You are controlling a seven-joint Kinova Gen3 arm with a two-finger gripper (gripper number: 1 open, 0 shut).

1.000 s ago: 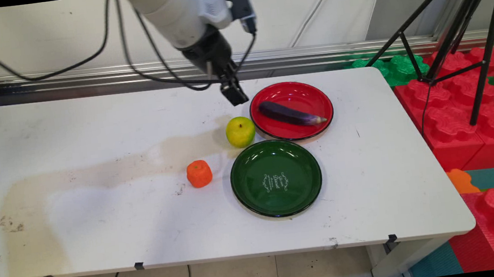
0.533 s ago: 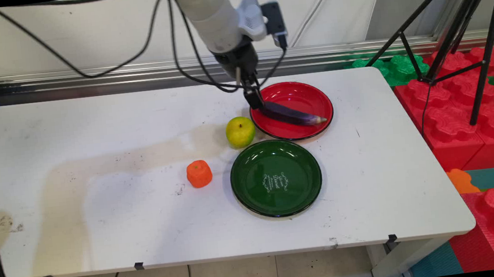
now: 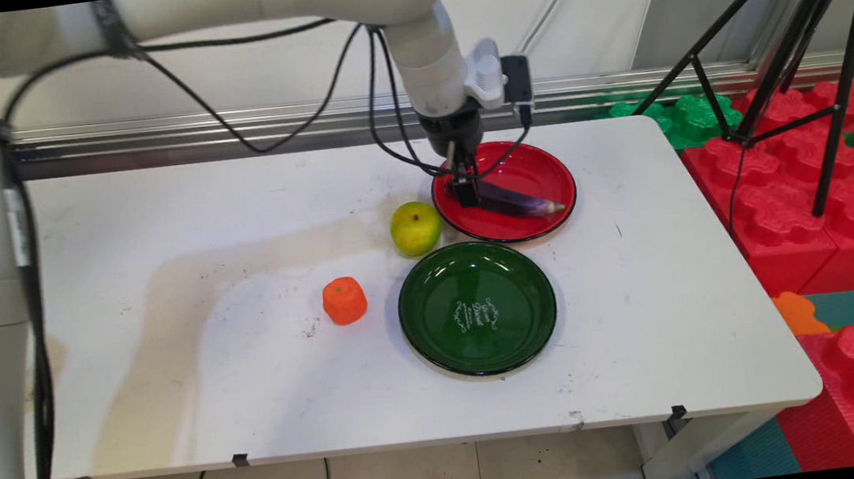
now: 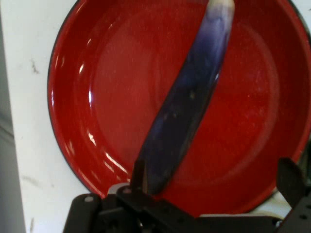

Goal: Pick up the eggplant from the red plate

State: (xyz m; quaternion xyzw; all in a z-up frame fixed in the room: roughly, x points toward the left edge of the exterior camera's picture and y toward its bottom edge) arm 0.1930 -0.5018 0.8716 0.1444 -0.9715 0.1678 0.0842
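the gripper (image 3: 467, 192) hangs low over the red plate (image 3: 538, 160), at the plate's left side, right at the thick dark end of the eggplant (image 3: 518, 202) that lies in it. in the hand view the gripper (image 4: 214, 187) shows its jaws spread wide and released, one finger (image 4: 138, 175) touching or nearly touching the eggplant's (image 4: 187, 107) blunt end and the other finger (image 4: 290, 180) well off to the side over the red plate's (image 4: 82, 107) rim; nothing is clamped between them. the eggplant is long and slim, deep purple, glossy, with faint pale mottling, and tapers to a whitish, slightly brownish tip that points toward the plate's right rim; it lies flat and slantwise across the plate's bowl. the plate itself is shiny red with a thin dark edge and sits on the white worktop (image 3: 155, 220), near its far side. just left of the red plate, close to its rim, stands a yellow-green apple (image 3: 415, 228). just in front of the red plate lies an empty green plate (image 3: 436, 326) with pale lettering in its centre. further left of it, in front of the apple, sits a small orange fruit (image 3: 344, 300).
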